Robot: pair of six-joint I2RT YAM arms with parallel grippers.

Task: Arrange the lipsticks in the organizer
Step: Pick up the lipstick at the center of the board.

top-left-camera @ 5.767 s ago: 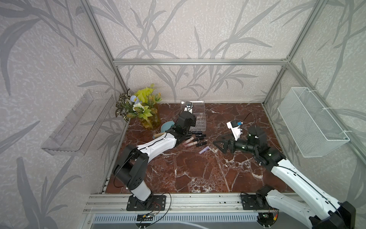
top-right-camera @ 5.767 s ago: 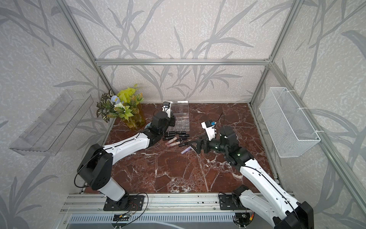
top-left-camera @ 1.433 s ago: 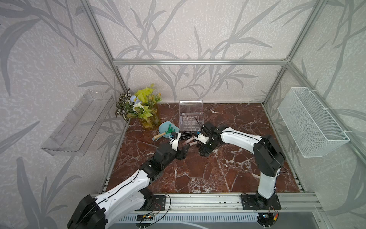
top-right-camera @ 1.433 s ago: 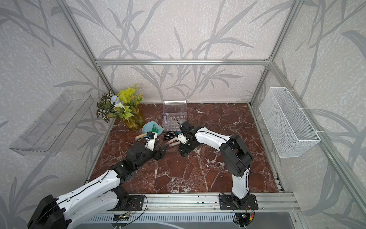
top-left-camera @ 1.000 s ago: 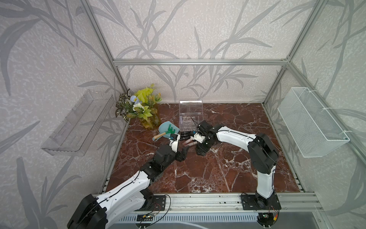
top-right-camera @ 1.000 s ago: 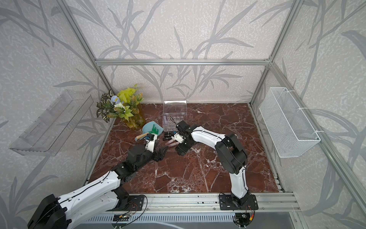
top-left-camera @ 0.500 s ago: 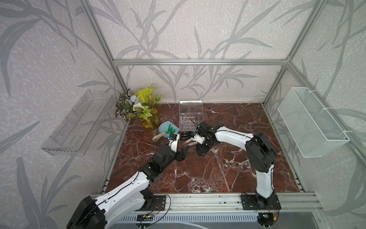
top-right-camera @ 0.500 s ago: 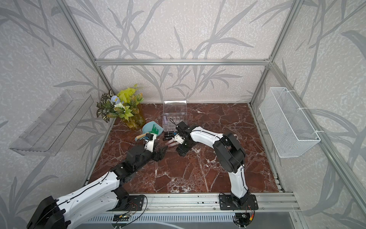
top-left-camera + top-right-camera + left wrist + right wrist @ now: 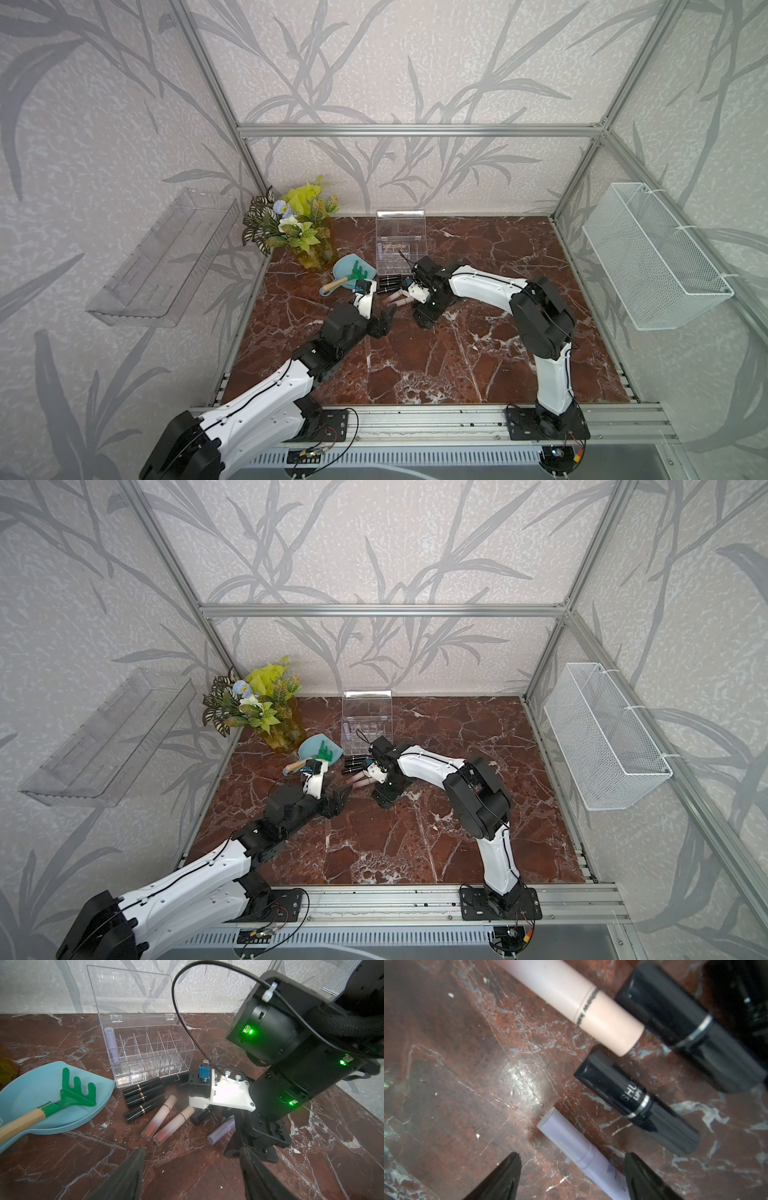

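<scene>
Step in hand: pick-up of the lavender tube [image 9: 564, 1136], lying on the table [image 9: 446, 1064] near the organizer [image 9: 145, 1049]. Right gripper [image 9: 572, 1167] straddles it, jaws apart and not yet clamped. Left gripper [image 9: 191, 1167] is open and empty. Next move, judged from this: lower, close on the barrel, lift, then turn upright for a free cell.

Tabletop [image 9: 457, 353] is reddish-brown marble, white veins. Black lipsticks [image 9: 143, 1093] have gold bands; scoop [image 9: 31, 1088] is light blue, rake [image 9: 76, 1093] green.
</scene>
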